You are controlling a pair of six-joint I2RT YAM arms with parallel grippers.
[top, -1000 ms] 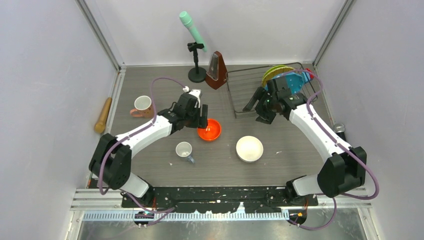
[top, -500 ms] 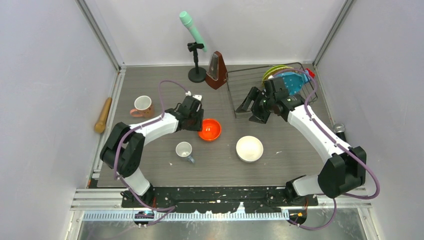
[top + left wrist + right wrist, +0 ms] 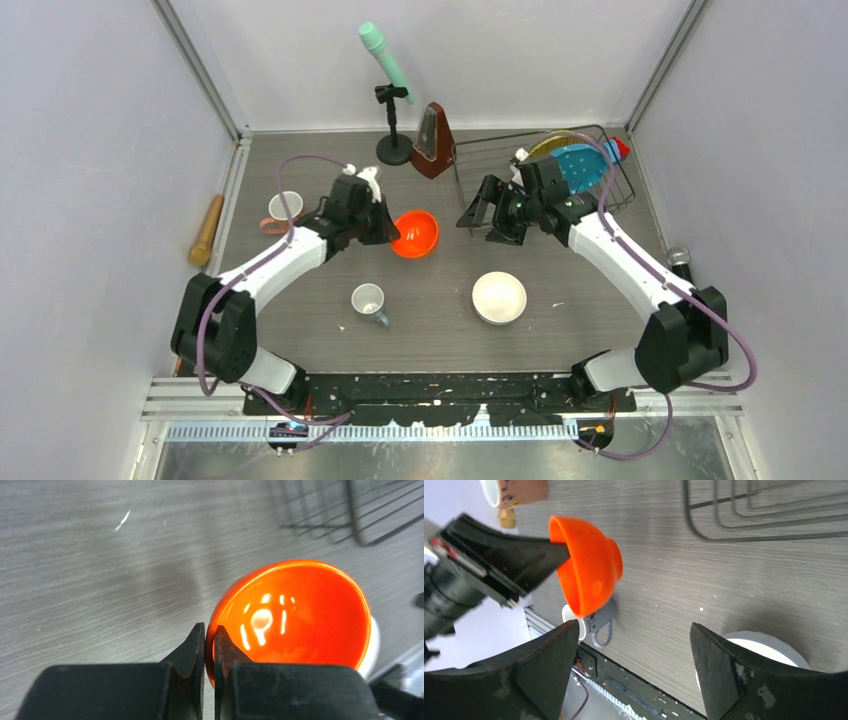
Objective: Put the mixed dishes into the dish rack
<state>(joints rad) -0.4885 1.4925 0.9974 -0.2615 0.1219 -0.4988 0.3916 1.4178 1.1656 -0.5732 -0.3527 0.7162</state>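
Note:
My left gripper [image 3: 393, 232] [image 3: 210, 635] is shut on the near rim of the orange bowl [image 3: 417, 232] [image 3: 295, 615], which hangs tilted above the table. In the right wrist view the orange bowl [image 3: 589, 570] is clear of the surface. My right gripper [image 3: 478, 222] [image 3: 634, 627] is open and empty, just left of the dish rack [image 3: 458, 175]. A blue white-dotted plate [image 3: 580, 165] and a yellow-green rimmed plate [image 3: 548, 146] stand in the rack. The white bowl [image 3: 499, 297], small white cup [image 3: 368, 300] and pink mug [image 3: 285, 208] sit on the table.
A brown metronome [image 3: 432, 140] and a green microphone on a stand [image 3: 385, 62] are at the back, left of the rack. A wooden rolling pin [image 3: 207, 230] lies past the left edge. Walls enclose three sides.
My left gripper shut on the orange bowl's rim and lifted it, tilting it. My right gripper moved left, away from the plates in the rack, and opened wider.

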